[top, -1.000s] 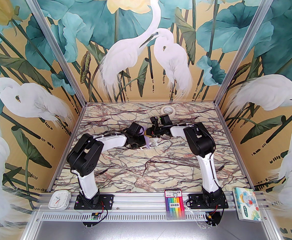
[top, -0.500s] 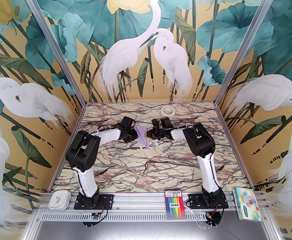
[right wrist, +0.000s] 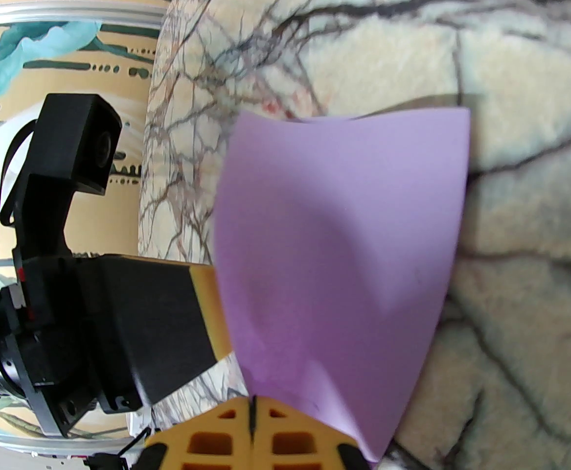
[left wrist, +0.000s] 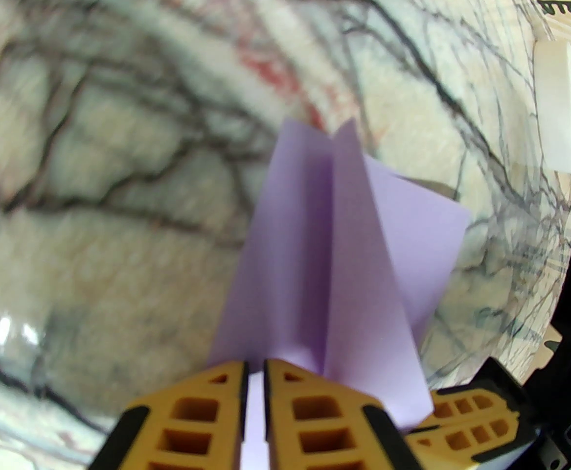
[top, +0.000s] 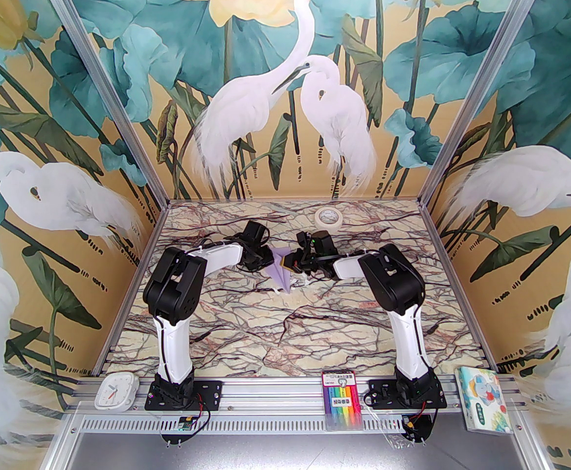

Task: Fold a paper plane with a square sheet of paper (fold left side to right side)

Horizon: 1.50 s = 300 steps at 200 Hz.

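Note:
The square sheet of paper is folded into a pale lavender paper plane (top: 280, 270) and is held just above the marble table, mid-back. In the left wrist view the paper plane (left wrist: 334, 252) shows a centre ridge and spread wings. My left gripper (left wrist: 255, 385) pinches its left flap, with lavender paper showing in the thin slit between the yellow fingers. My right gripper (right wrist: 252, 419) is shut on the paper plane (right wrist: 344, 243) from the other side. From above, the left gripper (top: 269, 260) and right gripper (top: 291, 261) face each other across the paper, close together.
A white tape roll (top: 328, 217) lies behind the grippers near the back wall. On the front rail sit a white clock (top: 115, 390), a marker pack (top: 342, 399) and a colourful tissue pack (top: 483, 399). Painted walls enclose the marble table (top: 285, 331).
The left gripper pulled back to the left off the paper, uncovering it, then moved in again towards the plane's left side. The right gripper kept holding the plane and barely moved.

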Tool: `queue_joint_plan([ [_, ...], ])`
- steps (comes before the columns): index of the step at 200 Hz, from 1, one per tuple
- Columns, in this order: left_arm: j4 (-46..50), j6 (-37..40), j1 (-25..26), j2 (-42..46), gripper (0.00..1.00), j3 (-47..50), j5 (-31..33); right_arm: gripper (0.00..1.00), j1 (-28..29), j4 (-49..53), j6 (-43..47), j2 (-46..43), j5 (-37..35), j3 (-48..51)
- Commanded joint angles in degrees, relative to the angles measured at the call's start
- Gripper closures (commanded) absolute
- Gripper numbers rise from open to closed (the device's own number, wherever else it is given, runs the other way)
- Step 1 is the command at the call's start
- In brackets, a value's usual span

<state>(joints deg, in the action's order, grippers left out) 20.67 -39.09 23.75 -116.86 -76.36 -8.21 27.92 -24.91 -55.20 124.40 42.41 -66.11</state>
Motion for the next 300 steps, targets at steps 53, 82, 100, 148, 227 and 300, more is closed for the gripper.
queue_joint_plan([
  [53, -0.8, 6.6, 0.1, -5.2, 0.86, -4.5, -2.8, 0.95, 0.6, -1.3, -1.9, -0.3, -1.3, -0.3],
  [82, -0.6, 7.3, 0.0, -4.7, 0.86, -4.5, -2.4, 0.95, 0.3, 0.3, -0.6, 0.7, -0.4, -1.4],
  [100, -1.0, 7.4, 0.0, -4.8, 0.86, -4.5, -2.8, 0.95, -0.3, 1.3, 0.3, 1.3, 0.2, -1.9],
  [148, -1.1, 7.3, 0.0, -4.9, 0.86, -4.6, -2.9, 0.95, -1.7, 2.9, 2.3, 2.3, 2.3, -2.4],
  [227, 0.0, 7.6, -0.2, -0.2, 0.85, -4.0, -1.4, 0.95, -2.0, 2.5, 2.8, 4.2, 4.0, -2.6],
  [300, -5.0, 2.0, 1.7, 13.5, 0.83, 9.9, -7.5, 0.91, -1.9, 1.4, 2.2, 3.5, 3.9, -1.8],
])
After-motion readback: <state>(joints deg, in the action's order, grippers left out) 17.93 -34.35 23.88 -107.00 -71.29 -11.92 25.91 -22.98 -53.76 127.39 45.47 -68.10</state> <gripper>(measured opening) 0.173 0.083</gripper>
